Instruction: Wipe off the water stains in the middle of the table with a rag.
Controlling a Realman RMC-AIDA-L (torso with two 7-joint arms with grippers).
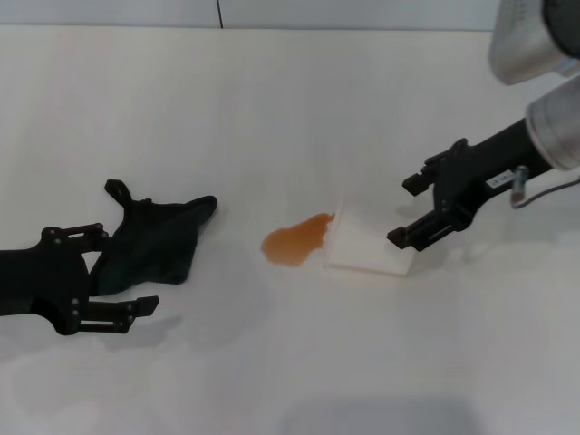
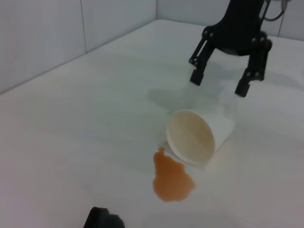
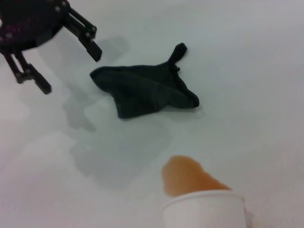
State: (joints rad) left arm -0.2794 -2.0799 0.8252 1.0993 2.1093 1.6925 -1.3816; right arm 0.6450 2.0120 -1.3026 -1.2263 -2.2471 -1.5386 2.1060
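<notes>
Two tools apart, nothing held yet.
Step in hand: left tool (image 1: 113, 275) reaching for rag (image 1: 154, 241) lying left of water stains (image 1: 295, 240) mid-counter (image 1: 272, 118); next, closing on cloth. Right tool (image 1: 415, 208) beside tipped cup (image 1: 367, 245).

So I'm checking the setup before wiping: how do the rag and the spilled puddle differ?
The rag is black, crumpled cloth with pointed corners; the puddle is orange-brown, see-through liquid, lying flat. The rag is larger than the puddle. The rag lies by the left gripper; the puddle touches the tipped cup. Both sit on the white table.
</notes>
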